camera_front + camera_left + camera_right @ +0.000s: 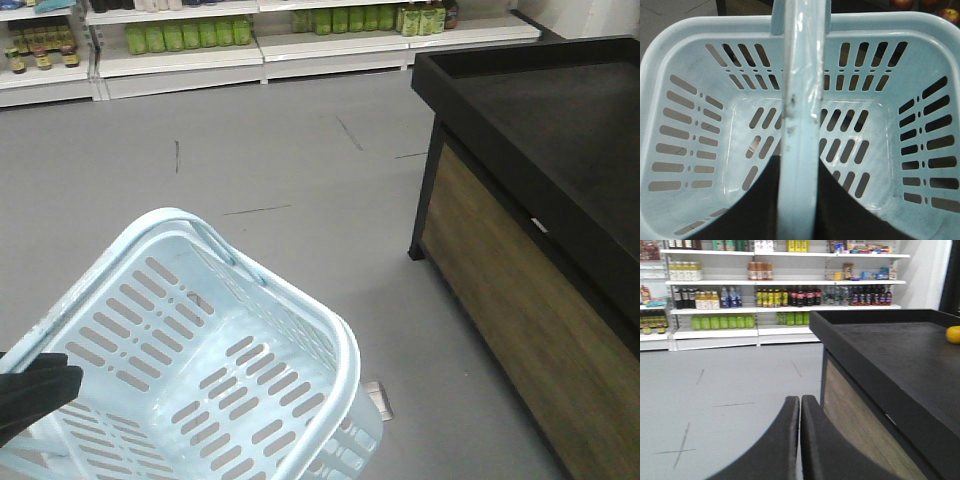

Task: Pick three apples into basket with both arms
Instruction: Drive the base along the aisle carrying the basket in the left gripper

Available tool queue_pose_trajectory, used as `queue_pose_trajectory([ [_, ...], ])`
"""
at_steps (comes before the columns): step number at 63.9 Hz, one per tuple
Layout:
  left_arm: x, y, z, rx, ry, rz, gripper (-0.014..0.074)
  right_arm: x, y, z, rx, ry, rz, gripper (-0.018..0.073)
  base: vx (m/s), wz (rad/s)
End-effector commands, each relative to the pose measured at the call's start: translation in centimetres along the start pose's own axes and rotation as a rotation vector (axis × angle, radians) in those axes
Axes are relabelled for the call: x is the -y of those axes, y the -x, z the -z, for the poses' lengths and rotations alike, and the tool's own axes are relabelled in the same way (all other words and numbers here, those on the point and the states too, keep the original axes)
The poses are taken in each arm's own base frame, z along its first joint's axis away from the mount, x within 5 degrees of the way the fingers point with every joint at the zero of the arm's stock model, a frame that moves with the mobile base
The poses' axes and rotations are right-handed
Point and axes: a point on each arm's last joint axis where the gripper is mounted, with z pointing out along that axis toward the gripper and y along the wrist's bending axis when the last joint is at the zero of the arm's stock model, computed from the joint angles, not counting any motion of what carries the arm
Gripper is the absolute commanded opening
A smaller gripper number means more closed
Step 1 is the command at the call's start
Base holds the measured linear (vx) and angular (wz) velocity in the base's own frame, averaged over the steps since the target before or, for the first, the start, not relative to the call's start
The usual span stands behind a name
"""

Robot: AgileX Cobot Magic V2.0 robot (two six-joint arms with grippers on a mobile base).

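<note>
The pale blue basket (330, 335) hangs tilted above the grey floor at lower left, and nothing lies in it. In the left wrist view I look down into the basket (685, 135). Its loop handle (801, 75) runs between my left gripper's (797, 167) black fingers, which are shut on it. A black part of the left arm (35, 392) shows at the basket's near left rim. Parts of red apples (950, 15) show beyond the basket's far right corner; I cannot tell which kind. My right gripper (800, 407) is shut and empty, level with the table's side.
A black-topped display table with wood-panel sides (540, 160) stands on the right, and also shows in the right wrist view (890, 355). An orange (953, 334) sits on its far right. Store shelves with bottles (765, 295) line the back wall across the grey floor (280, 170).
</note>
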Motion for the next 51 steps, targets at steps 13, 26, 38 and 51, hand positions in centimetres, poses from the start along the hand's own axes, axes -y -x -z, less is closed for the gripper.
queue_pose_trajectory([
  [13, 0.13, 1.65, 0.65, 0.122, 0.005, 0.034, -0.0006, 0.07, 0.21, 0.05, 0.068, -0.013, 0.004, -0.0006, -0.02, 0.29],
  [26, 0.13, 1.65, 0.65, 0.122, 0.005, 0.034, -0.0006, 0.07, 0.21, 0.05, 0.068, -0.013, 0.004, -0.0006, 0.04, 0.28],
  [38, 0.13, 1.65, 0.65, 0.122, 0.005, 0.034, -0.0006, 0.07, 0.21, 0.05, 0.068, -0.013, 0.004, -0.0006, 0.1, 0.39],
  [51, 0.13, 1.65, 0.65, 0.122, 0.005, 0.034, -0.0006, 0.07, 0.21, 0.05, 0.068, -0.013, 0.004, -0.0006, 0.14, 0.48],
])
